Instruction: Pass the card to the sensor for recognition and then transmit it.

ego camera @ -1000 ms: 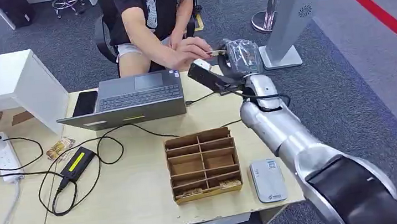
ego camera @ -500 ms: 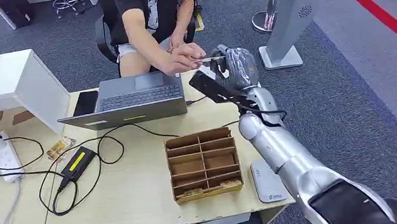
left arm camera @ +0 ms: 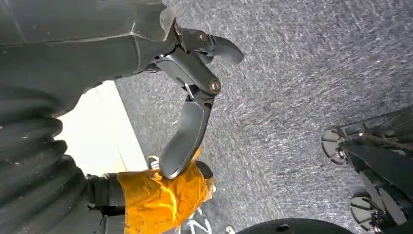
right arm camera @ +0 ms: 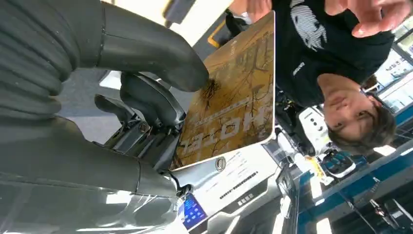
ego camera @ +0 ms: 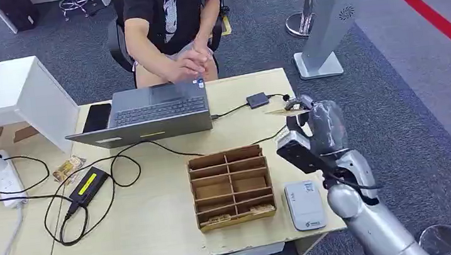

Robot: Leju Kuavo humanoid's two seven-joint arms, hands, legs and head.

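**A:** Where do we stand? Our right hand (ego camera: 321, 131) pinches the card (ego camera: 286, 111) between thumb and fingers. The right wrist view shows the thumb pressed on the yellow printed face (right arm camera: 234, 97). The card sits tilted up on edge, raised above the table (ego camera: 156, 217), up and away from the card reader (ego camera: 304, 204), on the side nearer the person (ego camera: 168, 26).

**B:** And the reader lies at the table's near edge, just beside the cardboard divider tray (ego camera: 232, 187). So we judge the step in hand is bringing the card down onto the reader.

**A:** Agreed. To do it well, we should turn the card's face parallel to the reader's top and lower it straight over the middle, not skimming in at an angle. The pinch is on one end of the card, so the free end should lead over the reader.

**B:** We should also mind the tray's wall beside the reader. Our forearm comes in from the reader's far side, away from the tray, which helps.

**A:** What of our left hand (left arm camera: 195, 97)?

**B:** It hangs over the carpet, well away from the reader, its fingers apart and holding nothing.

**A:** Then we hold the card over the reader briefly before handing it on; the person's hands (ego camera: 191, 61) rest beyond the laptop (ego camera: 152, 113), far across from the reader.
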